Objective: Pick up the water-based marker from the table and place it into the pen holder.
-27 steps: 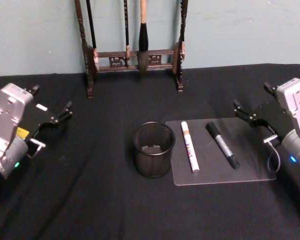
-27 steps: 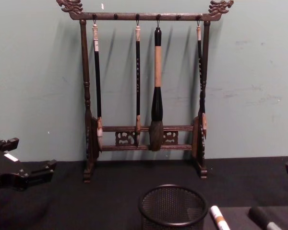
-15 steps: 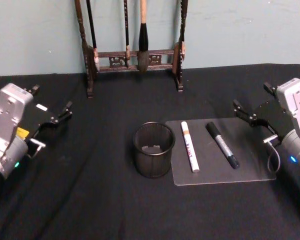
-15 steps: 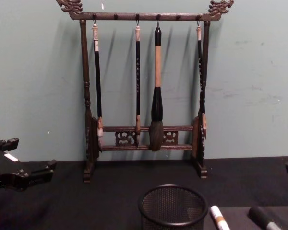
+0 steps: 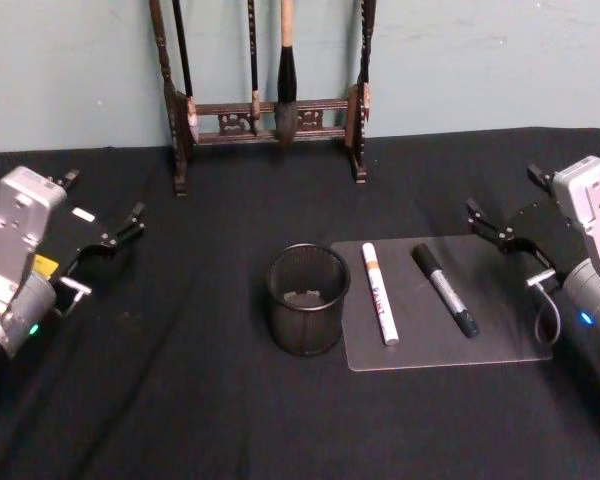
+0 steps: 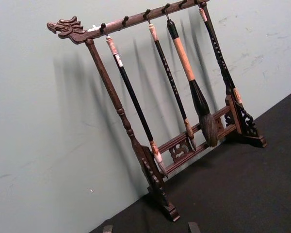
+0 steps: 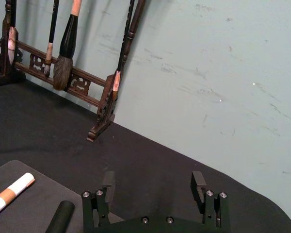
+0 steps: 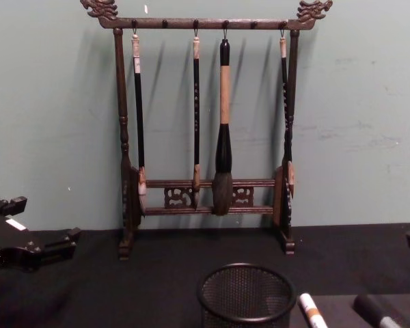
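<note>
Two markers lie side by side on a grey mat [image 5: 500, 320]: a white one with a brown band [image 5: 378, 292] and a black one [image 5: 445, 290]. I cannot tell which of them is the water-based marker. The pen holder [image 5: 305, 330], a round black mesh cup, stands upright just left of the mat, and its rim shows in the chest view [image 8: 246, 301]. My left gripper [image 5: 102, 200] hovers open at the far left, well away from the cup. My right gripper [image 5: 502, 192] hovers open at the far right, behind the mat's right end, with nothing between its fingers [image 7: 108, 180].
A tall dark wooden brush rack [image 5: 270, 110] with hanging brushes stands at the back of the black table against the green wall [image 8: 355, 123]. Open black cloth lies in front of the cup and mat.
</note>
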You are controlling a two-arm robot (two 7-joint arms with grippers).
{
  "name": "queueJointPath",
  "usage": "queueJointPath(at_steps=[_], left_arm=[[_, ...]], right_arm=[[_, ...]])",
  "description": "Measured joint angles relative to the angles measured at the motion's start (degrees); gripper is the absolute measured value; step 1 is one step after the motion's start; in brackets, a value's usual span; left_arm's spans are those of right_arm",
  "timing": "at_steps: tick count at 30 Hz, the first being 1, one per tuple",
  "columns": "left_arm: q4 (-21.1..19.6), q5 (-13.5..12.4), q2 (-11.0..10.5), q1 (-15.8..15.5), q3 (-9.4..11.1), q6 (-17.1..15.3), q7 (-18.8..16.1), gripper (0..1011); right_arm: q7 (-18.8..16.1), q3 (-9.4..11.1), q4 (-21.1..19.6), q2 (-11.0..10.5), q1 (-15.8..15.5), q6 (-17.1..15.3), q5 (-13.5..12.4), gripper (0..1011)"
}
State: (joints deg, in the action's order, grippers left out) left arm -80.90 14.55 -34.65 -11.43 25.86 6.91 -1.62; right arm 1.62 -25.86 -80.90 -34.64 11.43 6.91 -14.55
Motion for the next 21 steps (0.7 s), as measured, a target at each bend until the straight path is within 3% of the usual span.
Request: queueJointPath(at_steps=[21], left_arm=[[0.00, 0.00, 0.00, 0.00, 0.00, 0.00, 0.00, 1001]], right_arm=[[0.00, 0.00, 0.00, 0.00, 0.00, 0.00, 0.00, 1002]])
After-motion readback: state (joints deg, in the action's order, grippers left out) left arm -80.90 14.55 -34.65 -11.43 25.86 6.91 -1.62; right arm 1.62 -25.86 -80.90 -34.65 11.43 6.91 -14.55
